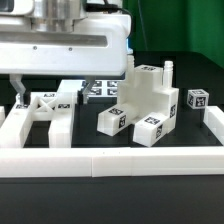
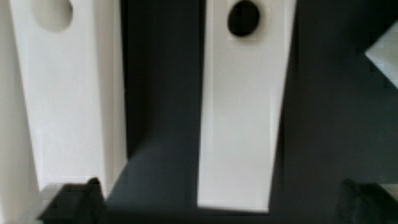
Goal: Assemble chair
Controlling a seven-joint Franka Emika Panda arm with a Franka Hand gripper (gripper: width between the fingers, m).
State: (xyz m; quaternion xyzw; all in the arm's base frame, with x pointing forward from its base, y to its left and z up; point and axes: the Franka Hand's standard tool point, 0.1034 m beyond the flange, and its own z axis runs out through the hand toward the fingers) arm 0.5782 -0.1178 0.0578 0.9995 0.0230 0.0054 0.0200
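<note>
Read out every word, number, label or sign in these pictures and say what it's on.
No words, numbers or brand names are readable in either view.
Square black-and-white tags, patterns not text: on the chair parts and the marker board.
Wrist view: plain white bars with dark holes, nothing printed.

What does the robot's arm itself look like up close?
The end effector has a wide, boxy white housing with a round, silver metal collar mounted above it. Its fingertips look dark, almost black, in the wrist view. The rest of the arm is out of frame.
</note>
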